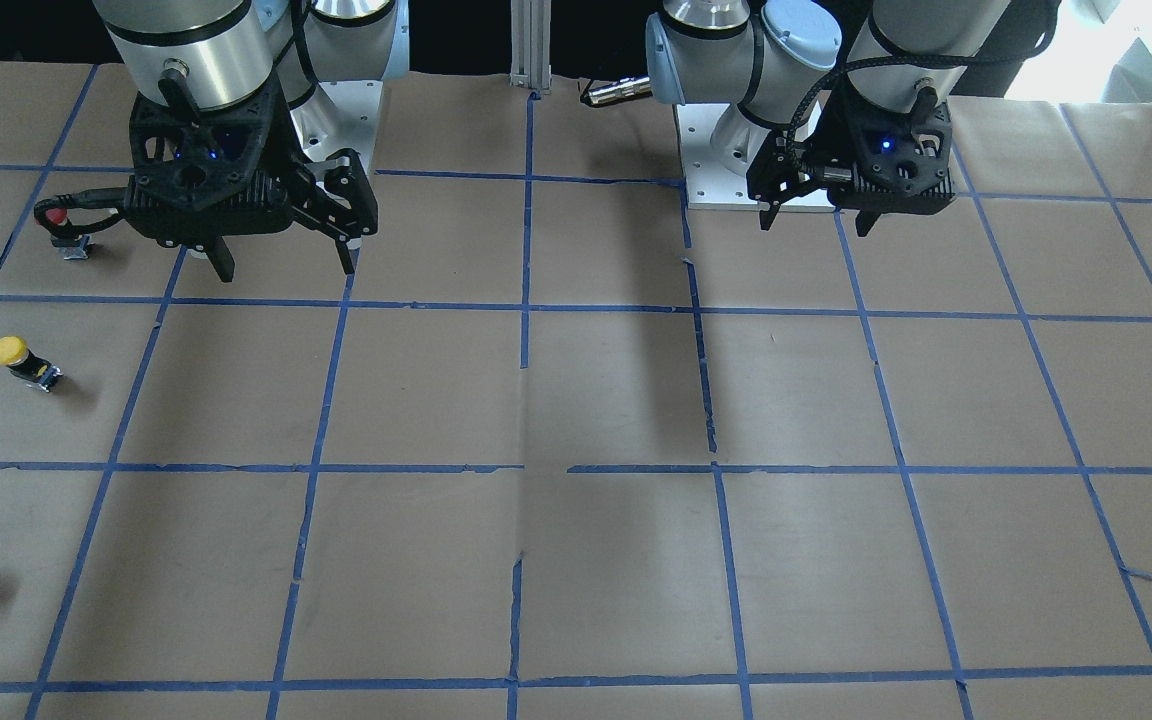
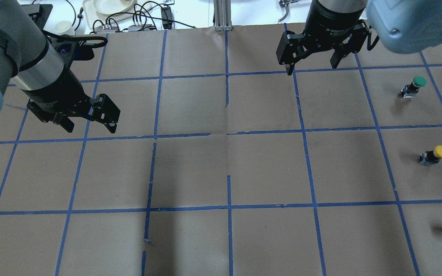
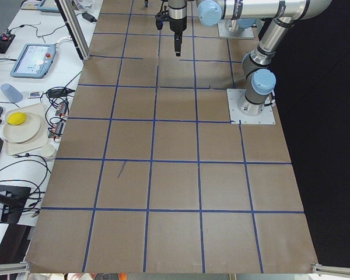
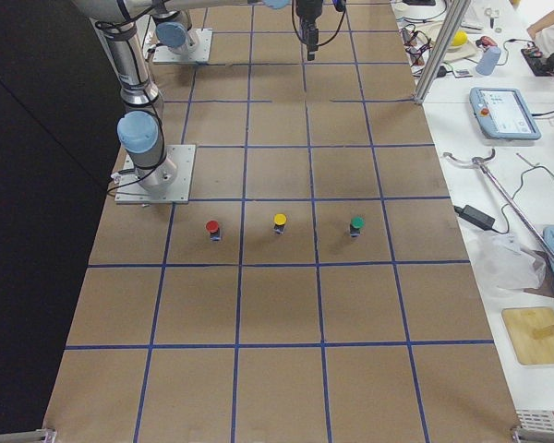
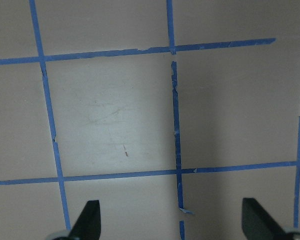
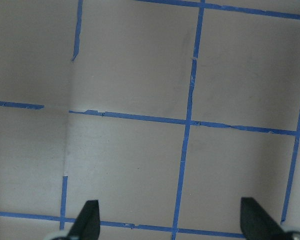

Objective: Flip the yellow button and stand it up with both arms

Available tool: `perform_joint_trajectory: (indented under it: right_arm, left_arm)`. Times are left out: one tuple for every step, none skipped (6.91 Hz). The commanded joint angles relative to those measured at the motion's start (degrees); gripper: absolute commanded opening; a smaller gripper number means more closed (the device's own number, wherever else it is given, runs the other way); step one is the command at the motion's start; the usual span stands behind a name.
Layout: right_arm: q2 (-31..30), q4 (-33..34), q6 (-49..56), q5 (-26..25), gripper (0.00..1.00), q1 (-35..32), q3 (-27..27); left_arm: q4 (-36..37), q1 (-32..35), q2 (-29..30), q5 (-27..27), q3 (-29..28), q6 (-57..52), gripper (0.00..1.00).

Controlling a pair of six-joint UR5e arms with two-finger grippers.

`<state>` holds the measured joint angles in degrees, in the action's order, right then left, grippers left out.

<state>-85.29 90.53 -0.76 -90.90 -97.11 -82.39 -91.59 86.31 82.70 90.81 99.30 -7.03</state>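
The yellow button [image 1: 21, 362] seems to stand on its base, cap up, on the brown paper at the robot's right end of the table. It also shows in the overhead view [image 2: 435, 155] and in the exterior right view [image 4: 279, 223]. My right gripper [image 1: 286, 262] hangs open and empty above the table, well apart from the button; in the overhead view [image 2: 313, 67] it is at the top. My left gripper [image 1: 816, 220] is open and empty on the other half of the table [image 2: 88, 128]. Both wrist views show only open fingertips [image 5: 92, 217] [image 6: 90, 217] over bare paper.
A red button [image 1: 61, 228] stands nearer the robot than the yellow one and a green button [image 2: 414, 86] farther from it, all three in a row [image 4: 212, 228]. Blue tape lines grid the paper. A tray with dishes and cables [image 2: 109, 9] lies beyond the far edge.
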Motion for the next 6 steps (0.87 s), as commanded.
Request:
perform_joint_trajectory:
  right_arm:
    - [0.2,-4.2,-2.0,-0.1,0.98,-0.2,0.3]
    - [-0.1,-4.7,-2.0,0.1,0.99,0.4,-0.7]
    - [-0.1,-4.0,-1.5,0.5,0.99,0.9,-0.9]
    - [-0.2,-3.9,-1.6,0.7,0.99,0.8,-0.9]
    - [-0.2,-3.9,-1.7,0.8,0.99,0.8,-0.9]
    - [-0.2,-3.7,-1.9,0.8,0.99,0.7,-0.8]
  left_arm:
    - [0.0,0.0,0.0,0.0,-0.2,0.0,1.0]
    - [0.0,0.0,0.0,0.0,-0.2,0.0,1.0]
    - [0.0,0.0,0.0,0.0,-0.2,0.0,1.0]
    - [0.0,0.0,0.0,0.0,-0.1,0.0,1.0]
    - [0.0,0.0,0.0,-0.1,-0.2,0.0,1.0]
    - [0.0,0.0,0.0,-0.1,-0.1,0.0,1.0]
